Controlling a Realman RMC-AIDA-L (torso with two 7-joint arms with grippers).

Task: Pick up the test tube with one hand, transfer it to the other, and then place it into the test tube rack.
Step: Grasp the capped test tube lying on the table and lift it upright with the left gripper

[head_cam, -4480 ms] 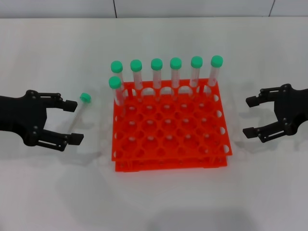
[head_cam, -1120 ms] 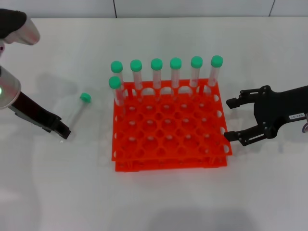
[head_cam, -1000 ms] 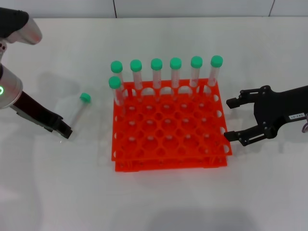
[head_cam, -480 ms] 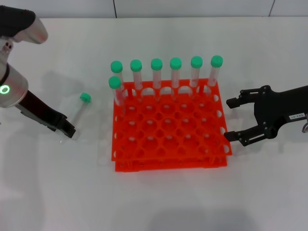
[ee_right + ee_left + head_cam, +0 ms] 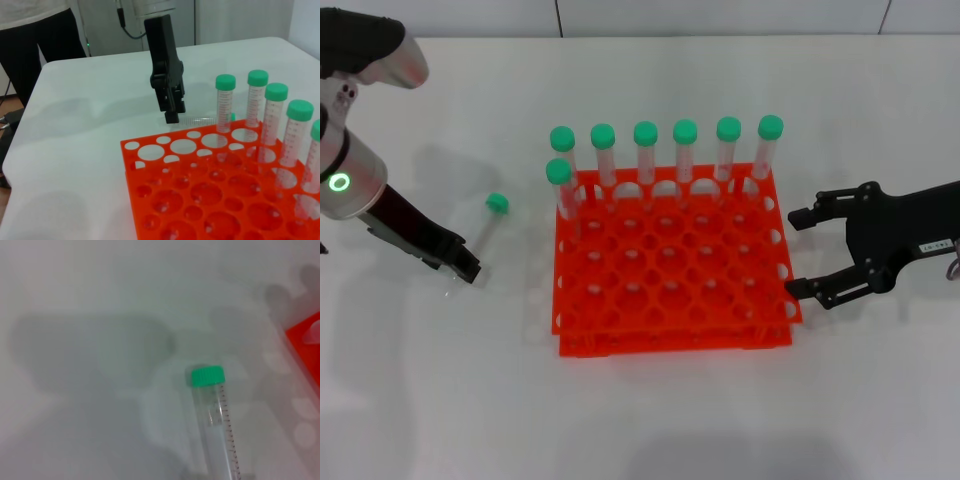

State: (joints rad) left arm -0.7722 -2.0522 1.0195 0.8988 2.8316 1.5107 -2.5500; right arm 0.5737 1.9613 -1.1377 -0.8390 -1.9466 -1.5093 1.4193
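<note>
Test tube [image 5: 483,234] flat on bench [image 5: 440,380], green cap away from left gripper [image 5: 463,267], long axis toward it; clench unclear; right gripper [image 5: 802,253] spread, empty, close beside rack [image 5: 670,265]

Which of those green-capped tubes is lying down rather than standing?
The lone tube on the table left of the rack, by the left tool. The other seven stand upright in the rack.
</note>
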